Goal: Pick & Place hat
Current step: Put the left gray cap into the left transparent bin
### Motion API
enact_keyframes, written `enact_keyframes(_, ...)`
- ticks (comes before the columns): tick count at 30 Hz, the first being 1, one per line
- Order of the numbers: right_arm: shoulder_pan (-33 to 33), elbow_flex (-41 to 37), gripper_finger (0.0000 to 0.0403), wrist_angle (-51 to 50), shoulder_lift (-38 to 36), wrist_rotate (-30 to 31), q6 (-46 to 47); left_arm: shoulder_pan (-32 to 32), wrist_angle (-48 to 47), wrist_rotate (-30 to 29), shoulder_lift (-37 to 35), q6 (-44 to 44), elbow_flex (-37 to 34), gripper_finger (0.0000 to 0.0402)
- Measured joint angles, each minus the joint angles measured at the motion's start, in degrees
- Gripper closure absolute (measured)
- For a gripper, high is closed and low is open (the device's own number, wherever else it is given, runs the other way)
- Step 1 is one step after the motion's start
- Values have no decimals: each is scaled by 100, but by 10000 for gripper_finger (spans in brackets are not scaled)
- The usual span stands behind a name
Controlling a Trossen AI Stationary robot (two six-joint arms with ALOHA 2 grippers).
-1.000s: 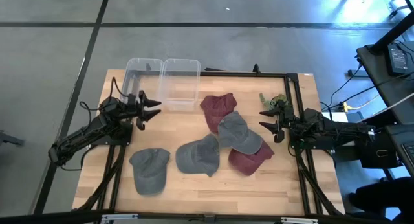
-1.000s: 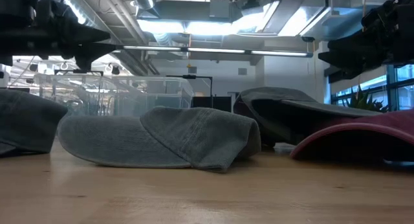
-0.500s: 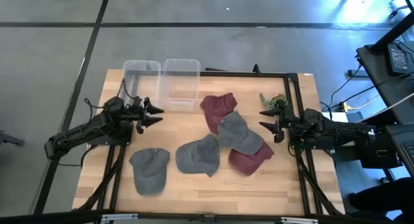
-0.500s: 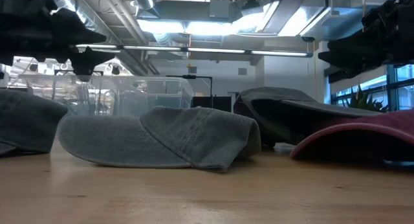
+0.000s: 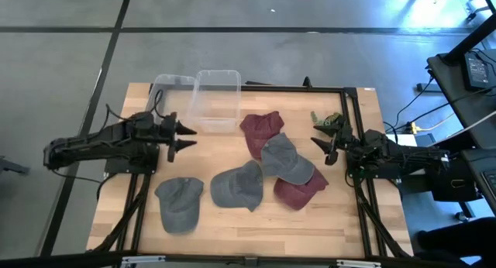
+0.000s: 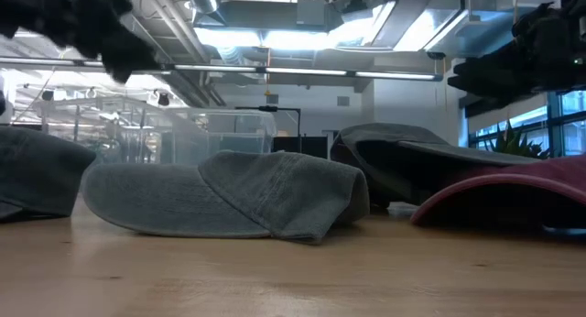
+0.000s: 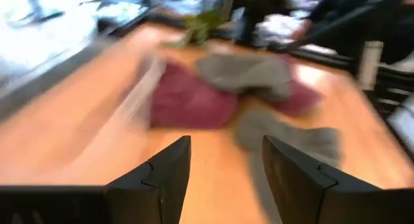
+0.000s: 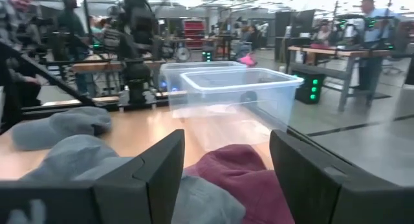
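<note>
I see grey concrete floor [image 5: 232, 51] around my wooden table [image 5: 232, 221], exposed ceiling ducts [image 6: 302, 15], strip lights [image 6: 302, 71], window [image 6: 563, 106] at right, workbenches [image 8: 323, 52] behind

Left arm stretched low and level from the left side, left gripper [image 5: 184, 136] spread and empty, right arm reaching in from the right, right gripper [image 5: 325, 139] spread wide, empty

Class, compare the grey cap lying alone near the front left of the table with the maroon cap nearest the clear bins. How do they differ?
The lone grey cap is grey; the maroon cap is dark red. The lone grey cap touches no other hat, while the maroon cap is partly covered by another grey cap. The maroon cap lies near the clear bins; the lone grey cap lies far from them. Both rest on the table.
</note>
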Motion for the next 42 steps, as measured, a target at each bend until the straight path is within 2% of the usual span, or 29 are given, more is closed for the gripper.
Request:
enact_keyframes(2,0,0,176,6,0,0,-4,-129,-167,403,126,130,276,223)
enact_keyframes(4,-1,0,176,6,0,3,-1,-328,-457,561,291,30,490,227)
enact_keyframes(7,0,0,176,6,0,0,0,-693,-1139,294,651,-248,658,229)
enact_keyframes(12,0,0,176,4,0,0,7,-1453,-1958,6,1536,-1225,658,231)
enact_keyframes(23,0,0,176,4,0,-2,-3,-3296,-1873,-388,3580,-2795,658,273)
enact_keyframes(26,0,0,176,2,0,-2,-22,-3643,-1851,-556,4039,-2954,658,276)
enact_keyframes(32,0,0,176,2,0,-2,-13,-3875,-1806,-1178,4697,-3148,658,272)
enact_keyframes(36,-1,0,176,2,0,-2,-20,-3874,-1802,-1448,4995,-2936,658,273)
enact_keyframes(42,0,0,176,2,0,-2,-4,-3871,-1781,-1505,5321,-2423,695,274)
